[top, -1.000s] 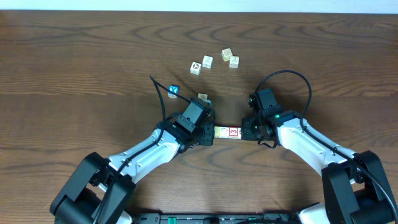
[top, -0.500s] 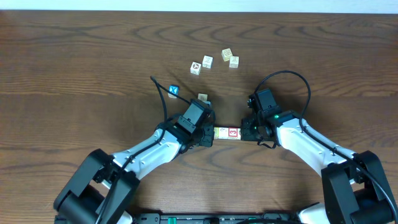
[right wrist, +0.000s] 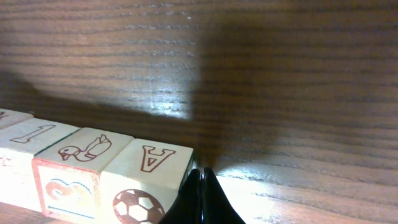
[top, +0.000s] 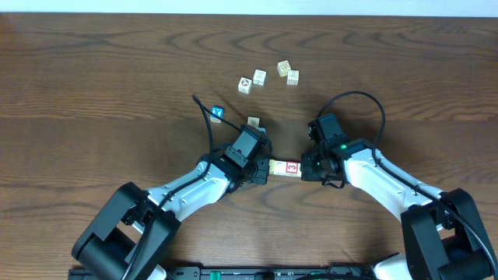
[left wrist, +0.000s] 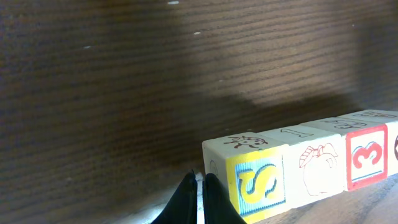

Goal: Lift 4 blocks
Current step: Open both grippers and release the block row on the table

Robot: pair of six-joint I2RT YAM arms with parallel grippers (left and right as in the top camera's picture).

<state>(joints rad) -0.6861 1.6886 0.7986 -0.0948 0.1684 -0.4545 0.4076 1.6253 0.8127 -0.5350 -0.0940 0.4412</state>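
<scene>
Blocks (top: 285,166), all four, sit end to end, squeezed between my left gripper (left wrist: 199,199) and right gripper (right wrist: 200,193), both pinched shut on nothing; whether they've cleared the table (top: 93,93) I can't tell.

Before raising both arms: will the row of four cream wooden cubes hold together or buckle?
The row of cream wooden cubes could buckle at its joints: four separate blocks. Only the shut left gripper and right gripper press its ends. Smooth faces may slip.
</scene>
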